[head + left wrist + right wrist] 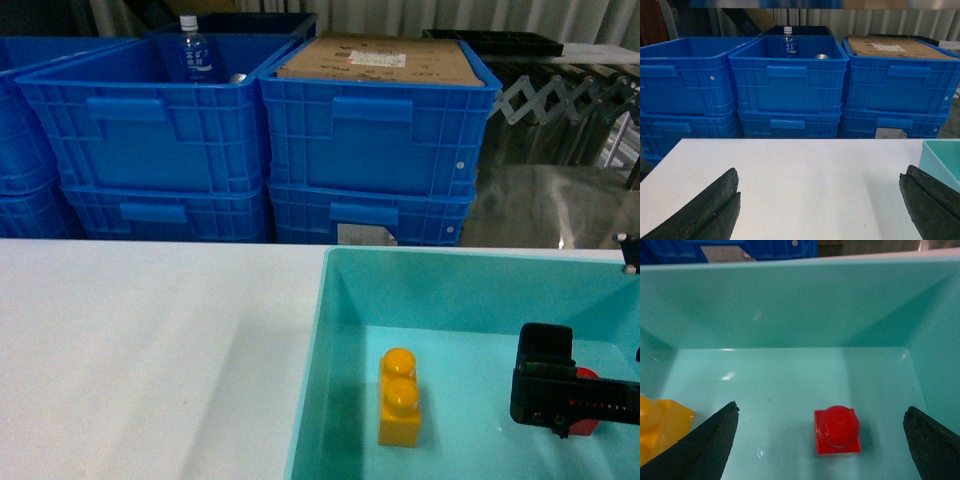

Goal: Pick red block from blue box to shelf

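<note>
The red block (837, 431), a small brick with one round stud, stands upright on the floor of the blue box (790, 315), a shallow turquoise tray. My right gripper (821, 408) is open, with one finger on each side of the block and clear of it. From the head camera the right gripper (560, 405) hides most of the red block (586, 428) inside the blue box (330, 330). My left gripper (820, 172) hangs open over the white table with nothing between its fingers. A shiny steel surface (545, 205) lies behind the box; I cannot tell whether it is the shelf.
A yellow-orange two-stud brick (400, 398) stands in the tray left of the red block, close to my right gripper's left finger (705, 445). Stacked dark blue crates (250, 140) line the far side of the white table (140, 340); one holds a bottle (194, 48), another cardboard (380, 60).
</note>
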You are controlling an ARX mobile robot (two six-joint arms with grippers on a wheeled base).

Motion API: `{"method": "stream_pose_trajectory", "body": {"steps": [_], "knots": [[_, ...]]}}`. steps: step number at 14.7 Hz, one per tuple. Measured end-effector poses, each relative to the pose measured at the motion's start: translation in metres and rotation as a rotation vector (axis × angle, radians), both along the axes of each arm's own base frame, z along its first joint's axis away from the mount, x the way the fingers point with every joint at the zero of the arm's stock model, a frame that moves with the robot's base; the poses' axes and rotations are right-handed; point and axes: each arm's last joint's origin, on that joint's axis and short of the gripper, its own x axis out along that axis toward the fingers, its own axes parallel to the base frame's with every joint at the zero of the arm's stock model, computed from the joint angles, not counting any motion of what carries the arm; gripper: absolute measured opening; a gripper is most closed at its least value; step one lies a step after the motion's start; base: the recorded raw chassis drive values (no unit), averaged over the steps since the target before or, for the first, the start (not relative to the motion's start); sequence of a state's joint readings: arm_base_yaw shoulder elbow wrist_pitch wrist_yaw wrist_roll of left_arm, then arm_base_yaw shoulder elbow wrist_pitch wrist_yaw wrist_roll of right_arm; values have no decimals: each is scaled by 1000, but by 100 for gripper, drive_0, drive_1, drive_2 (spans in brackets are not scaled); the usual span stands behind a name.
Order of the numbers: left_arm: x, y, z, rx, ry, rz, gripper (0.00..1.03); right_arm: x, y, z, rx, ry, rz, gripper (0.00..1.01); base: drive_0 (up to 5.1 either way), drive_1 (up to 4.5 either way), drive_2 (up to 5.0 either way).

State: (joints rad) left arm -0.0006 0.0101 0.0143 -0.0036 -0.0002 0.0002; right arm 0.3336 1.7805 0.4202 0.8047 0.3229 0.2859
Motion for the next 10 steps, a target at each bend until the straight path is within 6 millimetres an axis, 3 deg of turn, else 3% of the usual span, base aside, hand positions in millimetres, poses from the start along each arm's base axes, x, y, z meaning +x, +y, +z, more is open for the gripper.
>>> {"method": "stream_pose_trajectory", "body": {"steps": [3,5,6,7,10], "knots": [[0,0,0,0,0,0,98,-4,-12,-10,-11,7,-32,98,0,0,0],[0,0,0,0,0,0,98,-8,-13,5,9,-70,32,98,0,0,0],[0,0,0,0,0,0,98,1,-9,-9,14,7,49,98,0,0,0],[0,0,0,0,0,0,98,15,-4,-7,27,19,47,98,0,0,0],[0,0,0,0,0,0,98,22,-4,-5,28,16,41,98,0,0,0]]}}
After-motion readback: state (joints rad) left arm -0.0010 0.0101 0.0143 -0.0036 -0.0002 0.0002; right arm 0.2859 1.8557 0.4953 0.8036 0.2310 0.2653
